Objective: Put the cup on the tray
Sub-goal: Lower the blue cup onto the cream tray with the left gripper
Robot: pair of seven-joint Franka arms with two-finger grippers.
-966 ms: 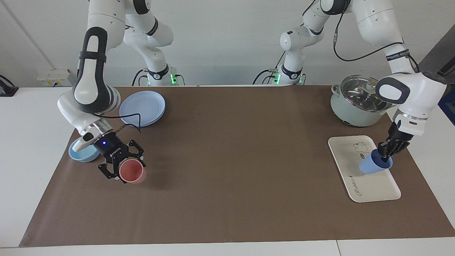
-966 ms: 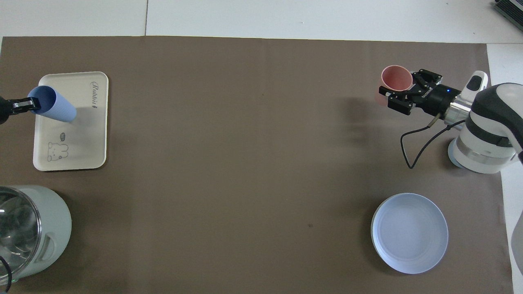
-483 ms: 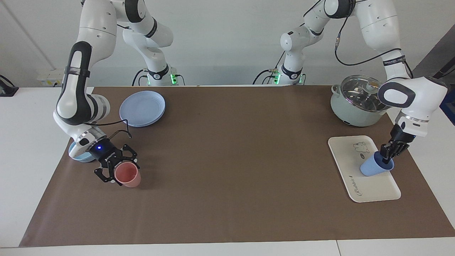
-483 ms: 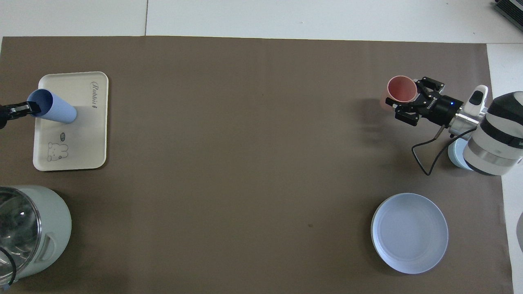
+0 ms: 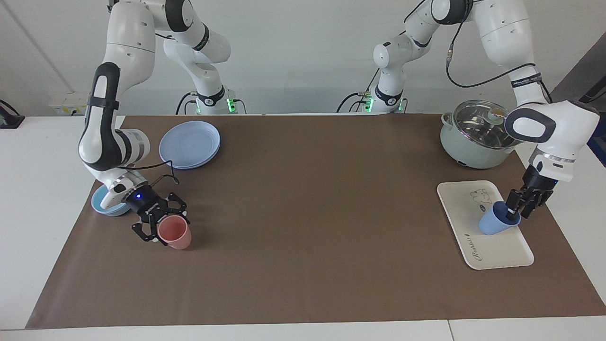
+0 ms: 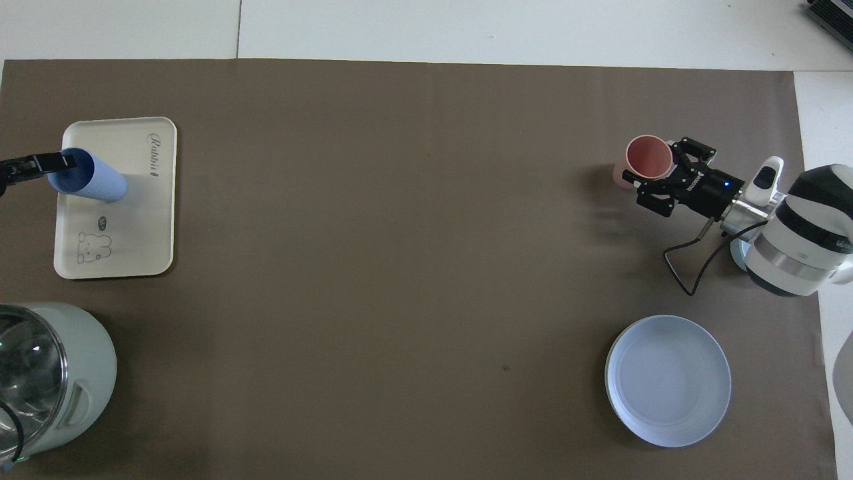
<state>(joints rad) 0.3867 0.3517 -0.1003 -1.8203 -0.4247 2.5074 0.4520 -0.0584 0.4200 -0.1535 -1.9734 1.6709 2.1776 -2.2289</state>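
The cup, periwinkle blue, stands on the tray in the facing view, tilted a little, its base on the tray floor. The left gripper has one finger inside the rim and one outside; its fingers look to have parted from the wall compared with half a second ago, though whether they have let go cannot be told for sure. The tray lies at the left arm's end of the brown mat, farther from the robots than the lidded pot. The right gripper has come down since the earlier frame and has its fingers around the pink cup, which now sits on the mat, with the light-blue bowl nearby and the blue plates nearer the robots. The middle of the mat is bare.

From overhead, the cup sits beside the tray's edge toward the left arm's end of the table, with most of the tray floor, including the bear drawing, uncovered. The left gripper reaches in over that edge. The right gripper grips the pink cup near the right arm's end of the mat, the plates well apart from it.
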